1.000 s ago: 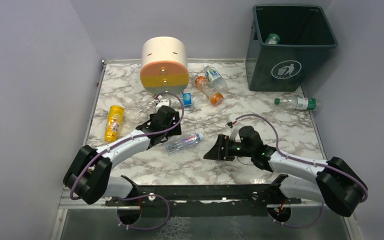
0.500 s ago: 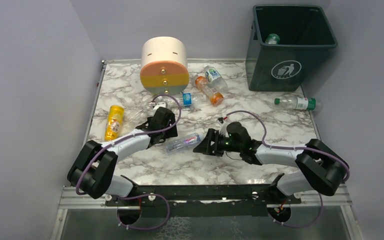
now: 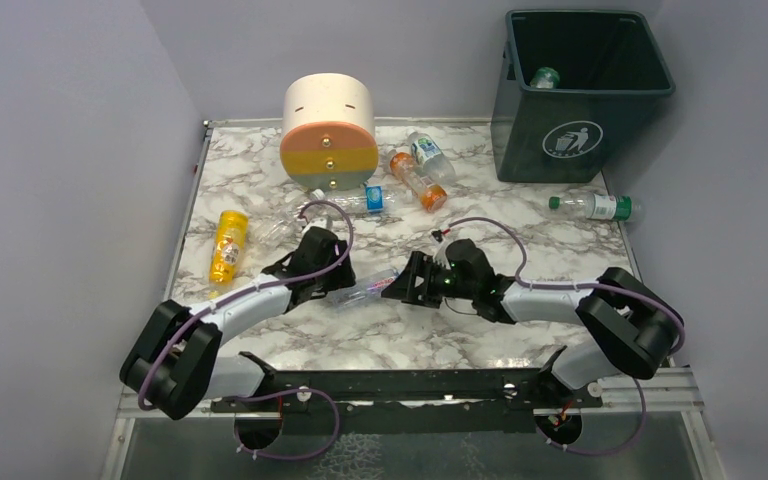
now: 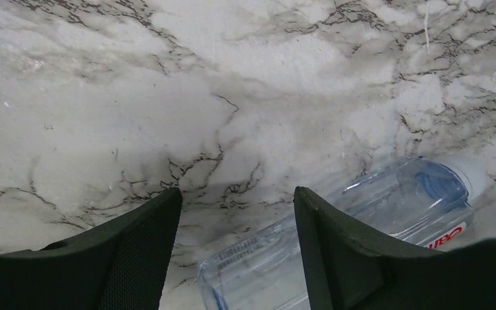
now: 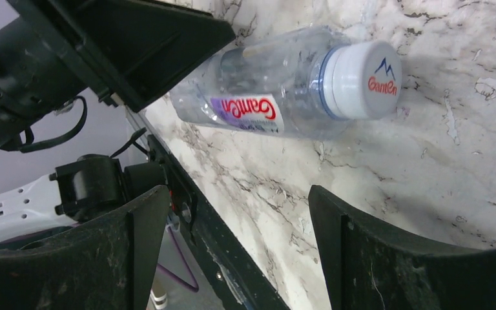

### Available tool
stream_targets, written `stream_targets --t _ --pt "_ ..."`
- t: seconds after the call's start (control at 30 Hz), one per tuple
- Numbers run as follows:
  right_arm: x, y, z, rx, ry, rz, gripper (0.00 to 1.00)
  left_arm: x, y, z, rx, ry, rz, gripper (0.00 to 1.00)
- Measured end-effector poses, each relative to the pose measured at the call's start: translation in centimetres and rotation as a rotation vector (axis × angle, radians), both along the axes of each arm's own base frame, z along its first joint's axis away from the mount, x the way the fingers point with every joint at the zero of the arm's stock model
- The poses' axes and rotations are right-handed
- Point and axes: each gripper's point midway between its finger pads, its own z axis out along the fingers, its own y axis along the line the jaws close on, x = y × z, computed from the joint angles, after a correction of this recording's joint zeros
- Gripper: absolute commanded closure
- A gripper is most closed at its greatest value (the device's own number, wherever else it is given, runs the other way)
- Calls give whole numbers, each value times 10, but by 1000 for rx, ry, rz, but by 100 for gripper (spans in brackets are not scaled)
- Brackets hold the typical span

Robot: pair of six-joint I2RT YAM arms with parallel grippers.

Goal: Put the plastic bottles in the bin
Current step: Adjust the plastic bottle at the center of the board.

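A clear bottle (image 3: 365,287) with a red-and-blue label and white cap lies on the marble table (image 3: 520,250) between my two grippers. My left gripper (image 3: 332,283) is open at its base end. In the left wrist view the bottle (image 4: 394,206) lies partly under the right finger, and the gripper (image 4: 237,194) holds nothing. My right gripper (image 3: 402,287) is open just short of the cap end. In the right wrist view the bottle (image 5: 278,84) lies ahead of the open gripper (image 5: 236,194). The dark teal bin (image 3: 580,95) stands at the back right with one bottle (image 3: 545,77) inside.
A yellow bottle (image 3: 227,245) lies at the left. A crushed clear bottle (image 3: 280,225) and another clear one (image 3: 360,202) lie by the cream drawer unit (image 3: 328,130). An orange bottle (image 3: 418,180), a clear bottle (image 3: 428,153) and a green-capped bottle (image 3: 595,206) lie nearer the bin.
My right gripper has moved left to the bottle's cap end. My left gripper has shifted a little nearer, to its base end. The bottle has hardly moved.
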Motion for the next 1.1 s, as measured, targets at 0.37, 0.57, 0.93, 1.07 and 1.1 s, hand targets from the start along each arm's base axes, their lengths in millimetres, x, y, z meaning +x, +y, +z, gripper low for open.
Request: stream_targets --t 0.37,0.57,0.93,1.07,1.1 --pt "10 3 -8 -29 5 -30 18 -23 -24 9 -100 9 -52 33" --pt "22 9 -2 -28 -11 -50 18 -29 -34 11 -121 14 -66 33" --pt "40 13 -2 -56 -29 -86 18 -35 -44 13 -139 15 -85 33" --pt "35 6 -5 -79 -31 -79 18 -35 -42 14 -135 12 -82 33" --pt "32 3 -6 -88 -31 -75 18 -35 -42 15 -135 9 -82 33"
